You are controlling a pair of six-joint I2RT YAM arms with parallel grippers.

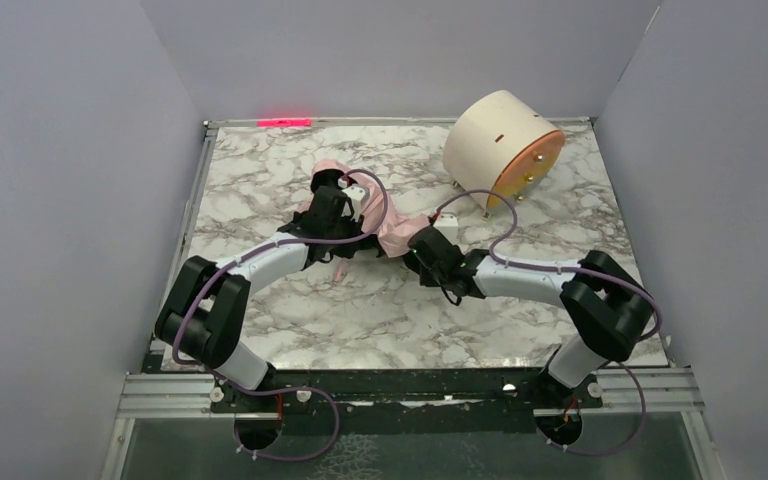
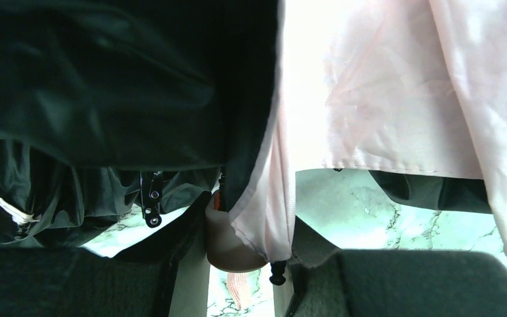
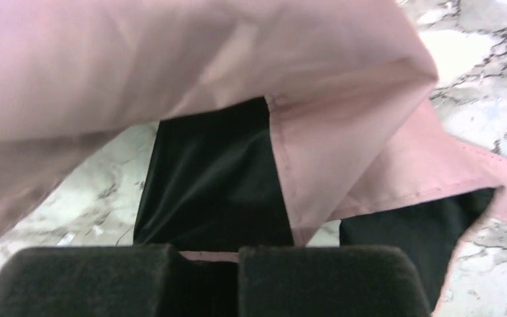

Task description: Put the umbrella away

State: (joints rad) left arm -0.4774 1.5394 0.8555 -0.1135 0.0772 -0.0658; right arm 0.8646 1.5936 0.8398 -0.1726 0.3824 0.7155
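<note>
Roughly at the middle of the marble desk (image 1: 360, 310), the umbrella (image 1: 392, 228) lies as a crumpled pale pink bundle between the two arms, well apart from the cream drum (image 1: 485, 140) with the orange face, which lies on its side near the far right corner. The left pincer (image 1: 345, 197) sits at the near left side of the bundle. In the left wrist view its dark fingers (image 2: 422, 284) stand partly apart, and a hanging fold of pink cloth and a small rounded pink part fill the gap between them, so it appears to hold the umbrella there. Dark fabric covers most of the left of that view, and the marble shows below the pink hem. The right pincer (image 1: 422, 241) meets the near right end of the bundle. Its fingers (image 3: 330, 281) are closed together, with a thin sliver of pink cloth showing at the seam between them, pinched at the edge. Above those fingers the pink canopy drapes across the right wrist view, its black underside (image 3: 218, 185) showing beneath the folds, with marble visible on either side.
</note>
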